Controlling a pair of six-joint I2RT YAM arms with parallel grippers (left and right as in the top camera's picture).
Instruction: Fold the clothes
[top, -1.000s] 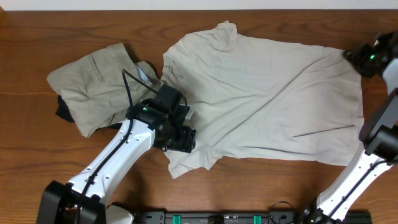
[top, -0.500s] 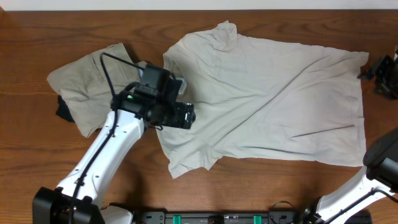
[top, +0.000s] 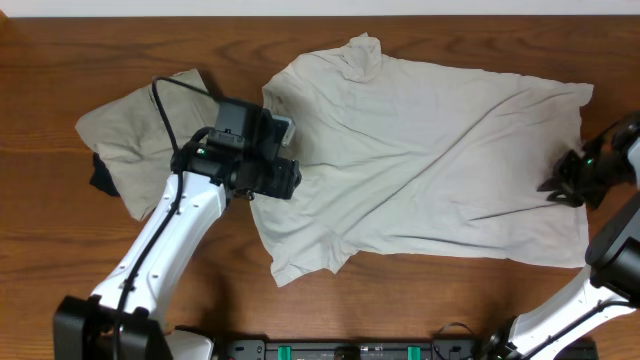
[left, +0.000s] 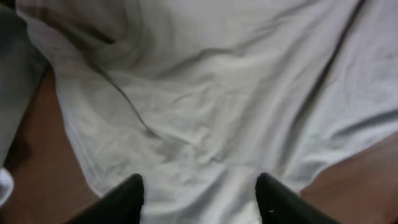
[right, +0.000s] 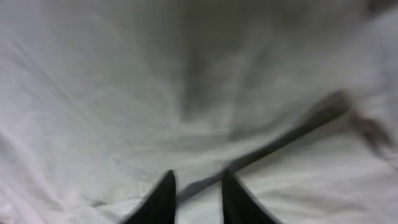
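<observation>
Shirt (top: 430, 160) edge under spread left hand (left: 200, 186), table (top: 450, 310) wood beyond (right hand (right: 196, 186) at hem, closure unclear).

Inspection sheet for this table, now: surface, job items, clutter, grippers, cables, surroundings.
Surface: wooden table, brown, bare around the garments.
Job's things: cream shirt spread out, wrinkled, unfolded; khaki garment bunched at the left.
Clutter: dark item poking out under the khaki garment.
Grippers: left gripper open over the shirt's left side; right gripper, jaws close together at the shirt's right edge, grip unclear.
Cables: black cable loops over the khaki garment.
Surroundings: pale wall behind; black rail in front.
</observation>
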